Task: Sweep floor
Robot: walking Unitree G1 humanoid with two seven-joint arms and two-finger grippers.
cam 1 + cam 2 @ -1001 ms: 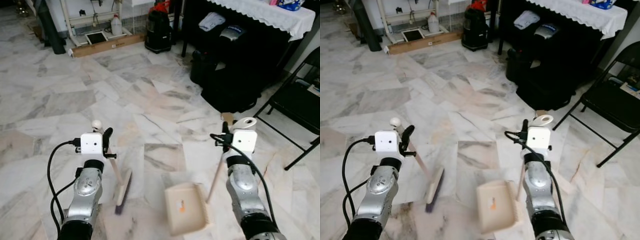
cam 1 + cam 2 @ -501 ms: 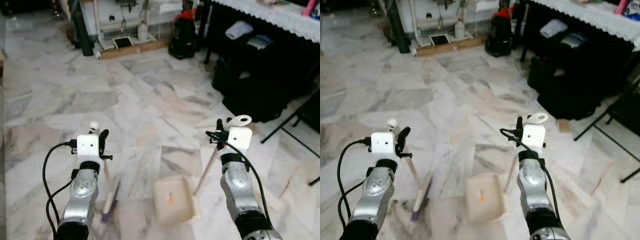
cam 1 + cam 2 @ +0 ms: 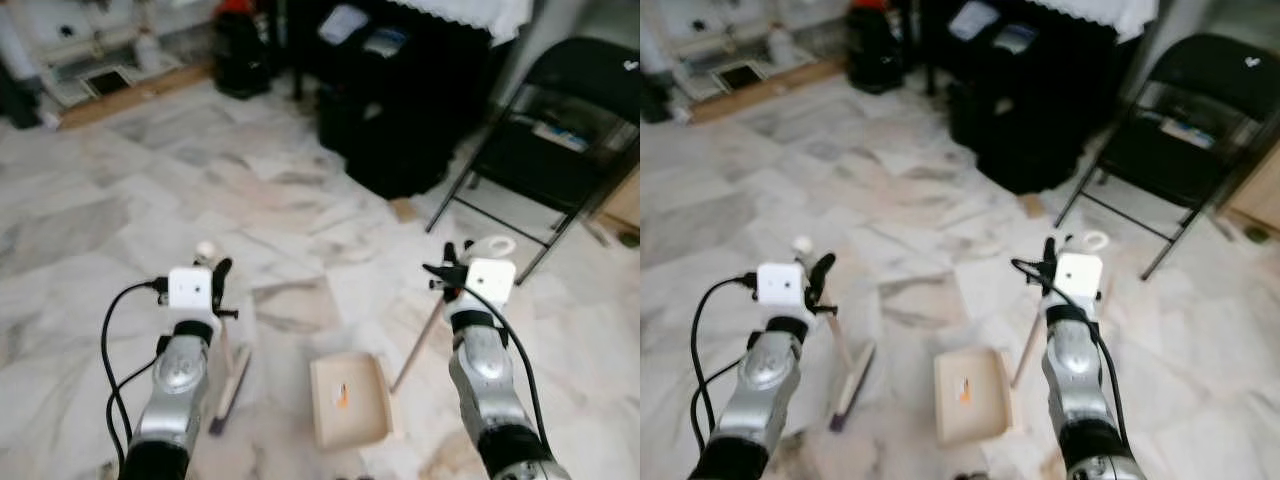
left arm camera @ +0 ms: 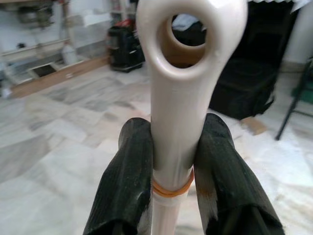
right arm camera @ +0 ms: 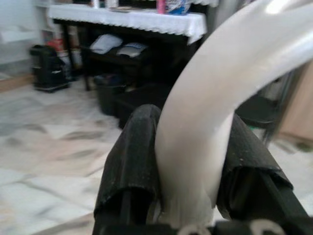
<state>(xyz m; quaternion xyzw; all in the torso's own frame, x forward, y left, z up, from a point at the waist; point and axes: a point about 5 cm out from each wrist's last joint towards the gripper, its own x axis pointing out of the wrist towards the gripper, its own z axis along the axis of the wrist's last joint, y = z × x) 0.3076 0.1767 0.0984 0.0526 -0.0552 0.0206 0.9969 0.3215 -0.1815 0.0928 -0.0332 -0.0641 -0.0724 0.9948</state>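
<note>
Gripping broom [image 3: 228,372] in left fingers [image 4: 124,181], dustpan [image 3: 347,400] handle in right fingers [image 5: 132,161]; orange sticker on the dustpan, marble floor [image 3: 120,220] remaining.

text: none legible | labels: none | brands: none | numbers: none | signs: none

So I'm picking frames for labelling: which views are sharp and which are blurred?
Both eye views are soft all over, with the folding chair and marble floor smeared; left wrist view is crisp on the broom handle with a soft background; right wrist view blurs the dustpan handle and glares at its top.
</note>
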